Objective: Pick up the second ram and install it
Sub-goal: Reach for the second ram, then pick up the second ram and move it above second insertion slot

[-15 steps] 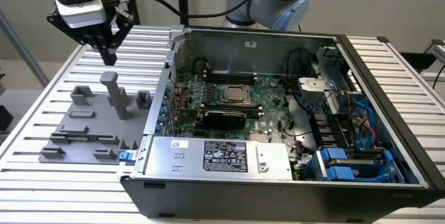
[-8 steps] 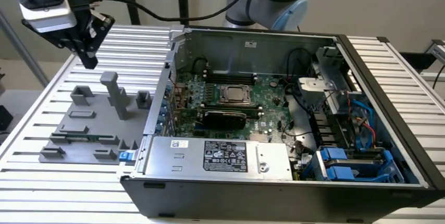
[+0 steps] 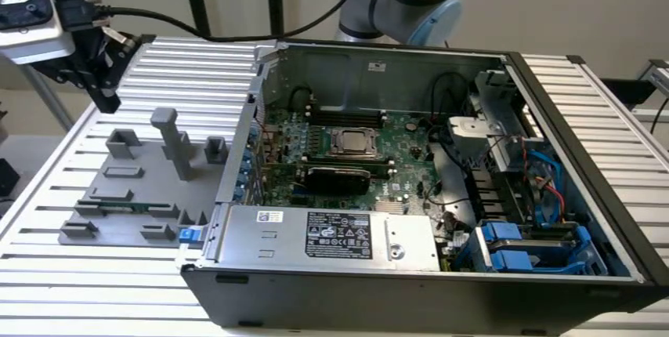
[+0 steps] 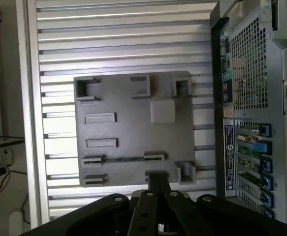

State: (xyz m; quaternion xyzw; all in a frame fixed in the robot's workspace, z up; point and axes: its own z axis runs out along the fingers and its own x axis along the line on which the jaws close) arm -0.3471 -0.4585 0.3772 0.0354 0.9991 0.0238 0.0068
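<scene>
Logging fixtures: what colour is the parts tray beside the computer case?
The tray is grey; clearest in wrist view.

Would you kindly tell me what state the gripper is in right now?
Gripper: closed, holding nothing, above the grey tray where the second ram lies.

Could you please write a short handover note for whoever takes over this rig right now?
End effector: hovers over the gray fixture plate, on the exterior view's left. It carries no ram.
Second ram: lies in its holder on the fixture plate, beside the open computer case.
Done: nothing visible for this stick; it is not yet picked up.
Left: pick it up and install it on the motherboard.
</scene>
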